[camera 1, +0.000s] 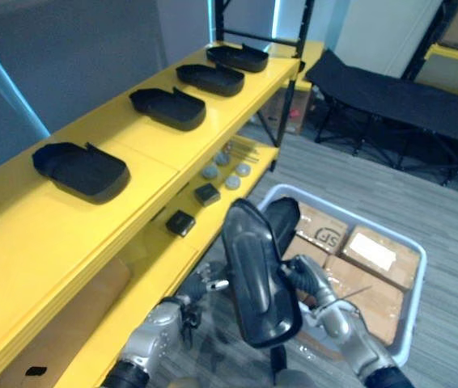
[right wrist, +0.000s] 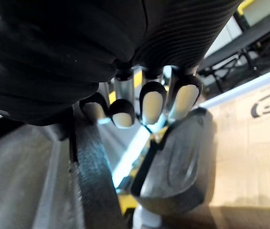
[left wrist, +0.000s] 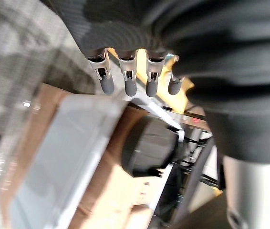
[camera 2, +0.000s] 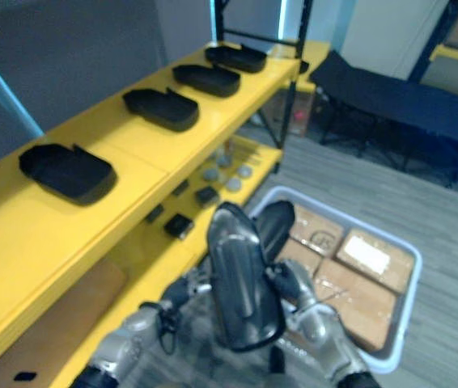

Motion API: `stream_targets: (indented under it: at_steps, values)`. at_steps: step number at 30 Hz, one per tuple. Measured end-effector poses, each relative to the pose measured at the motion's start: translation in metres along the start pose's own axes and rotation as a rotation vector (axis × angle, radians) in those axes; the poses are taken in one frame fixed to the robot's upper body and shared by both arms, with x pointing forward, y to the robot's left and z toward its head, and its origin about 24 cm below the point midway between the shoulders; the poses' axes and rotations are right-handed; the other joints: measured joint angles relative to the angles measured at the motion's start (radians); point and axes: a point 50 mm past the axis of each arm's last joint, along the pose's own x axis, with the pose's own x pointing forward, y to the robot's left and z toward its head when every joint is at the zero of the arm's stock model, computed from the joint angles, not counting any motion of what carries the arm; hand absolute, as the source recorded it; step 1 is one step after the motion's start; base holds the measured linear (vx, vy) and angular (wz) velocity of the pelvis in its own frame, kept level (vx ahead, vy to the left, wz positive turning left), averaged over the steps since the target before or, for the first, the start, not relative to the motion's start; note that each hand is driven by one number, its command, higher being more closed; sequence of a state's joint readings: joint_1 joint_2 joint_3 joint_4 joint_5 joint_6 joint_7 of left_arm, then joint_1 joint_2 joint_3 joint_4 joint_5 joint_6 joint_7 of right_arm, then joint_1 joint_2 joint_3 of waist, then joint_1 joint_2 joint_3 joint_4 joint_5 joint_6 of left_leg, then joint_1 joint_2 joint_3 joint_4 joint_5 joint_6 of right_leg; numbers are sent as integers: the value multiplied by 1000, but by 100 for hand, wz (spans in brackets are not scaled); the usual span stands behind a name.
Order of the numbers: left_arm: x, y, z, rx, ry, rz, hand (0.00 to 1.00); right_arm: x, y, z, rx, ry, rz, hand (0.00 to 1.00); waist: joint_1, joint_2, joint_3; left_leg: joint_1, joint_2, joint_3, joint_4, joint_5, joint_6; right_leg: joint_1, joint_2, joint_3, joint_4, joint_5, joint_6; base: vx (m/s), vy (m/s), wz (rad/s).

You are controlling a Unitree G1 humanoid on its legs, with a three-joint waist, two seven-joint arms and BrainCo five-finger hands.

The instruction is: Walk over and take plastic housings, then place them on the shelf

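The robot holds one black plastic shell [camera 1: 257,275] up on its end, right in front of it. The shell sits between the two hands. The left hand [camera 1: 195,289] has its fingers [left wrist: 128,78] quite straight and a little apart, and they are still free at one side of the shell. The right hand [camera 1: 314,283] is on the other side. Its fingers [right wrist: 151,107] are bent and look hooked round the shell's edge. So the shell is held by the right hand only and is up in the air, not on the shelf yet.

Just past the fingertips there is a second shell [camera 1: 282,217]. It stands in a grey tub [camera 1: 417,257] with brown boxes [camera 1: 379,255] in it.

To the left of the fingers is a yellow shelf [camera 1: 43,218]. Its low board has small bits on it, like a little black block [camera 1: 206,193] and some grey round things [camera 1: 233,182]. Its top board is higher than the fingers. Four shells lie flat there in a row: the nearest one [camera 1: 82,170], the next [camera 1: 168,107], the third [camera 1: 210,78] and the farthest [camera 1: 239,56]. Far behind the tub is a black folding bed [camera 1: 399,97].

I think the job is about in the middle. Four shells are put away. One is picked up and needs to go up and left onto the top board, where there is bare yellow space near the closest shell. The one in the tub looks like it is next.
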State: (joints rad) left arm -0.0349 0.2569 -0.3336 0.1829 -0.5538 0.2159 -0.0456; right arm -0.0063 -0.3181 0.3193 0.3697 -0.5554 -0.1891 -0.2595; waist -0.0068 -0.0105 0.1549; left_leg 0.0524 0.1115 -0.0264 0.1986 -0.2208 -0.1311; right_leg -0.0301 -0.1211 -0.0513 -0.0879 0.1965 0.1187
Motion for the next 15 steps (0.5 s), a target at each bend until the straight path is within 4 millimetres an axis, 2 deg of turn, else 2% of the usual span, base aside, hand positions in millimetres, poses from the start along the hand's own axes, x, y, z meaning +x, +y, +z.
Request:
stream_targets:
  at_steps: [3,6,10,15]
  values:
    - [-1,-8,12,-60,-70,-40,0,0,4,-1,9,17,0,100,0,0,0,0,0,0,-1,2,0,0,0,0,0,0,0,0,0,0]
    - [-4,-10,11,-123,-79,-66,0,-1,4,-6,3,39,2,100,0,0,0,1,-1,-2,-1,2,0,1,0,-1,0,0,0,0,0,0]
    - [-7,-13,10,-127,-84,-103,0,-1,5,-7,3,43,3,100,0,0,-1,4,-4,-18,-17,14,-1,4,-3,-12,0,0,0,-2,-8,8]
    - [-9,-21,18,-115,-104,-144,0,-2,4,-7,2,46,2,100,18,-2,-9,-1,-2,-18,-14,15,0,7,-1,-17,0,-2,-3,-14,-7,3]
